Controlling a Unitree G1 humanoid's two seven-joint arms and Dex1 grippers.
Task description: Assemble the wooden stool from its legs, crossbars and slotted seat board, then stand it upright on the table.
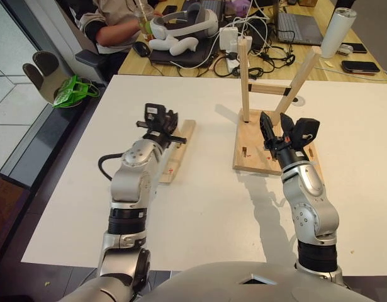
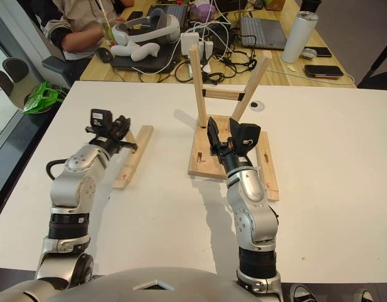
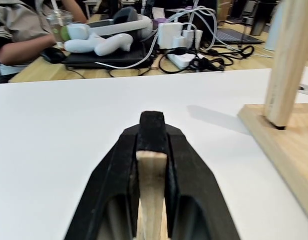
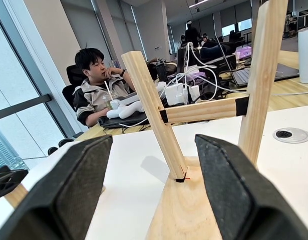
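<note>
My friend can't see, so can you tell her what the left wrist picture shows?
The robot's left hand pinches a pale wooden piece between its black fingers over a white table. Nearby a wooden leg stands in the seat board, with a cluttered desk beyond.

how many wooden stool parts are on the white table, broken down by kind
seat board: 1
legs standing in the board: 2
crossbar joining those legs: 1
loose flat pieces: 2, one gripped by the left hand, one along the board's right edge
total: 6 (the left piece looks wide and may be more than one part)
</note>
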